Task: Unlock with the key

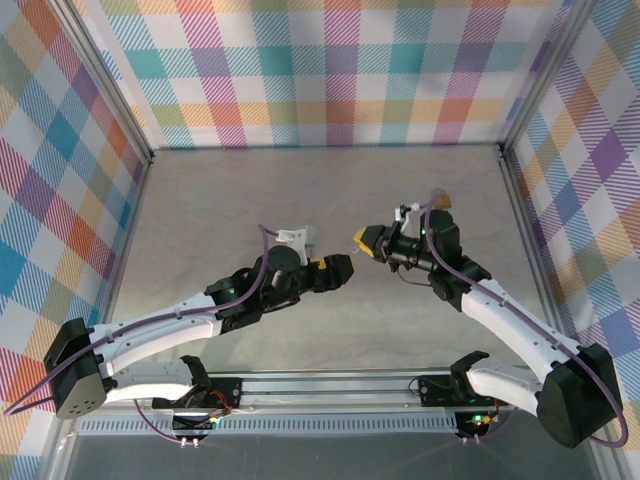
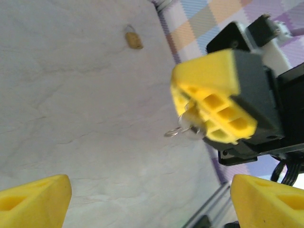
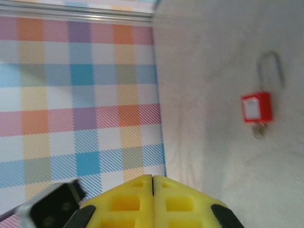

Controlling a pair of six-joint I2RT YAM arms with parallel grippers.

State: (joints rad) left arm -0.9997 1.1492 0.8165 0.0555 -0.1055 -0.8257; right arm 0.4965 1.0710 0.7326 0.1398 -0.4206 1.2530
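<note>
- Holding the key (image 2: 189,127) is the job of the right tool (image 1: 363,240): its yellow fingers are pressed together on the metal, and a small wire ring (image 2: 172,133) sticks out of the pinch.
- Opposite it, the left tool (image 2: 151,202) is spread wide, pads well apart, gripping nothing. The two tools face each other tip to tip above the middle of the surface (image 1: 250,190).
- The red padlock (image 3: 256,108) lies flat on the surface over on the left arm's side, well apart from both tool tips. Its shackle (image 3: 271,69) points away from the body.
- Step in hand, as judged: the key is secured, and insertion is not yet begun.
- The next move calls for handing the key to the left tool before lining it up with the keyway at the end opposite the shackle.
- The free left tool should probably close on the key before the right one opens, since a loose key is likely to fall.
</note>
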